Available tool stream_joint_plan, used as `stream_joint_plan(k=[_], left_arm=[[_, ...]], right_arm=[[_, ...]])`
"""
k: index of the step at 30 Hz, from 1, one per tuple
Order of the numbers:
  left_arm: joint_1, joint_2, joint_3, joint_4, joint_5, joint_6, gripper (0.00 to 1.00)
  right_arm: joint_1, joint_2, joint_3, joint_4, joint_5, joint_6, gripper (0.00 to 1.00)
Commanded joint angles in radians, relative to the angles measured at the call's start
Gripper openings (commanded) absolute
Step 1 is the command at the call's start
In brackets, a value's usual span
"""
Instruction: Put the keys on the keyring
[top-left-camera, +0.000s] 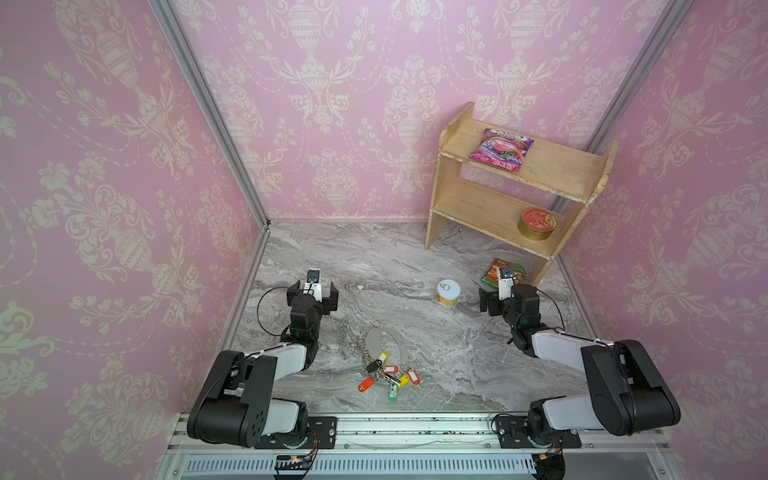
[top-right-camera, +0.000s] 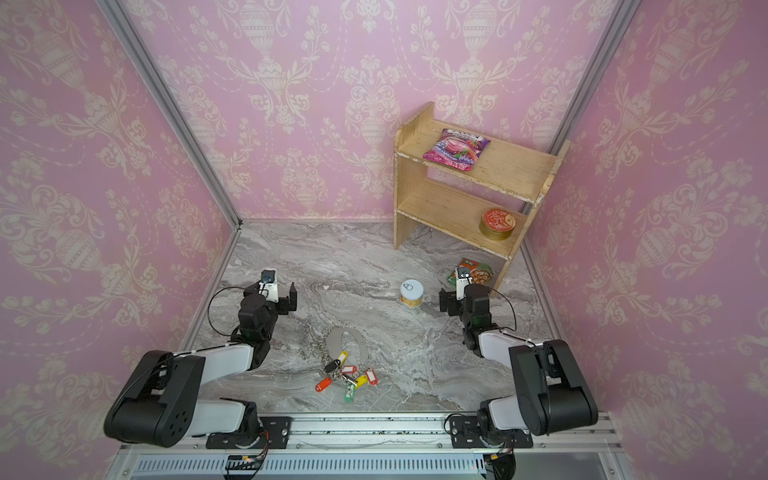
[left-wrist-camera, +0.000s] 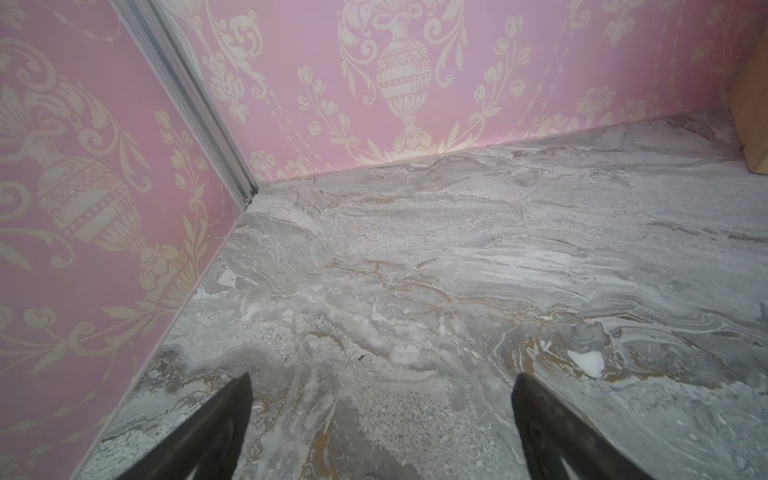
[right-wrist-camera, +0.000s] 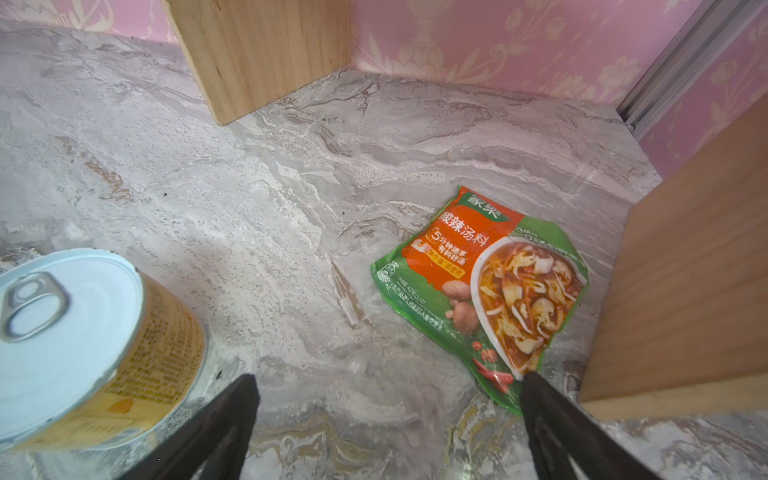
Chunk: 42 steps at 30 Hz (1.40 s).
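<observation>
Keyring (top-left-camera: 374, 341) is lying flat on the marble top (left-wrist-camera: 415, 270), back toward the arm bases from both claws, roughly between them and well apart from each. Its chain is trailing into a cluster of coloured tags (top-left-camera: 365, 384). The black key (top-left-camera: 374, 365) is resting among those tags, beside the chain; whether it is threaded on, I cannot tell. The left claw (top-left-camera: 314, 287) is hovering over bare marble, its fingers (left-wrist-camera: 216, 428) spreading wide and gripping nothing. The right claw (top-left-camera: 498, 297) is likewise standing released and empty. A can (right-wrist-camera: 75, 332) is sitting just beside it on the side facing the left claw. A soup packet (right-wrist-camera: 478, 291) is lying ahead of it, near a wooden shelf (top-left-camera: 498, 199).
</observation>
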Motion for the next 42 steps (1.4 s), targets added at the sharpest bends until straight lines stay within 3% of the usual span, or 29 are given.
stream_joint_plan(k=[1, 6, 15, 17, 23, 42], left_arm=[[0.027, -0.003, -0.027, 0.095, 0.050, 0.001, 0.99], [0.107, -0.020, -0.016, 0.054, 0.107, -0.097, 0.99], [0.121, 0.008, -0.013, 0.002, 0.120, -0.120, 0.99], [0.122, 0.049, -0.034, 0.064, 0.118, -0.121, 0.99], [0.119, 0.311, -0.121, 0.483, 0.101, -0.116, 0.99], [0.118, 0.328, -0.108, 0.483, 0.097, -0.115, 0.99]], right_arm=[[-0.009, -0.007, -0.031, 0.102, -0.020, -0.006, 0.99], [-0.039, 0.027, -0.067, 0.195, -0.075, 0.010, 0.99], [-0.047, 0.065, -0.080, 0.248, -0.100, 0.006, 1.00], [-0.047, 0.067, -0.080, 0.250, -0.102, 0.006, 1.00], [-0.050, 0.077, -0.073, 0.246, -0.099, 0.008, 1.00], [-0.055, 0.086, -0.038, 0.195, -0.079, 0.026, 1.00]])
